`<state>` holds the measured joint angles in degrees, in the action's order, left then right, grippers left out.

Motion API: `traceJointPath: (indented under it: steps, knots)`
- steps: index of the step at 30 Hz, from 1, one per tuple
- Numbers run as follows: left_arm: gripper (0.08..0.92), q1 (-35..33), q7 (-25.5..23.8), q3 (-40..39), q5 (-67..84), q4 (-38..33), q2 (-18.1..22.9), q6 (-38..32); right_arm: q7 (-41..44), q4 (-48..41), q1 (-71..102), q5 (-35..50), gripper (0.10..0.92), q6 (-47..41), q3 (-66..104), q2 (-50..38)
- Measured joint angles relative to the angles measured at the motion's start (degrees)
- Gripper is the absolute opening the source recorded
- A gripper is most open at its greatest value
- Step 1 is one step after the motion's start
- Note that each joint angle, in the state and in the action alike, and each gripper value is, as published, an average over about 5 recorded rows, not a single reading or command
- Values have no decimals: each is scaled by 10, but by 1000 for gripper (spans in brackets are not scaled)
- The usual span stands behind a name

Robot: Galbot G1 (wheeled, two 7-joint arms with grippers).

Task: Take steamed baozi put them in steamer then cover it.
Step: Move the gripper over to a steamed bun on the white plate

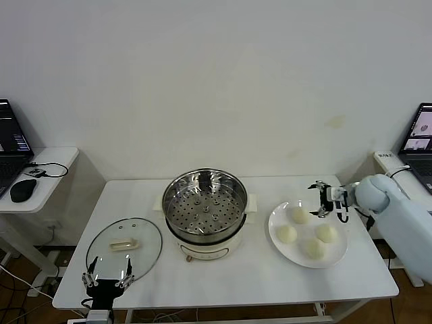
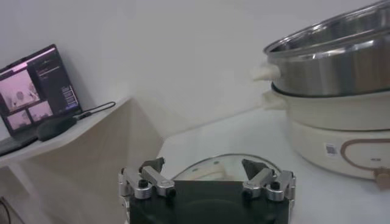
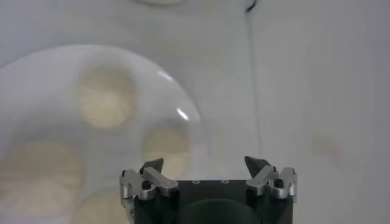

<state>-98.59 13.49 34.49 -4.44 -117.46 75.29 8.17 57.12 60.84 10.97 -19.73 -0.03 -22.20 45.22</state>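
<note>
four buns on the plate, steamer open, lid lying flat

the steamer (image 1: pixel 205 212) stands at the middle of the white worktop (image 1: pixel 243 280), its shiny steel pot uncovered and the perforated tray inside bare. the left wrist view shows its steel wall and cream base (image 2: pixel 332 91) from the side.

the four buns (image 1: pixel 307 233) sit together on a flat white plate (image 1: pixel 341 253) to the right of the steamer, apart from it. from the right wrist view they show as pale round shapes (image 3: pixel 105 100) on the plate (image 3: pixel 36 91).

the glass lid (image 1: pixel 124 246) lies flat on the worktop left of the steamer, handle up, near the front edge. part of its rim (image 2: pixel 228 163) shows just beyond the left arm's fingers.

the right gripper (image 1: pixel 323 200) hangs over the far edge of the plate, beside the farthest bun, its fingers spread wide with nothing between them (image 3: pixel 207 173).

the left gripper (image 1: pixel 106 279) is at the front edge of the worktop, just at the near rim of the lid, its fingers also spread wide and holding nothing (image 2: pixel 204 176).

a laptop (image 1: pixel 10 138) and a mouse (image 1: pixel 22 190) sit on a side table at the left; a second laptop (image 1: pixel 420 138) stands at the right.
</note>
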Motion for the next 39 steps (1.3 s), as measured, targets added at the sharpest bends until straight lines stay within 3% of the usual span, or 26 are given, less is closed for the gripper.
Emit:
traceJointPath:
  steps: [21, 39]
  knots:
    - [823, 1, 4, 12, -3, 11, -2, -2, 11, -139, -48, -50, 810, 5, -64, 101]
    - [823, -1, 9, 13, -5, 10, -1, -4, 17, -152, -58, -56, 616, 5, -74, 111]
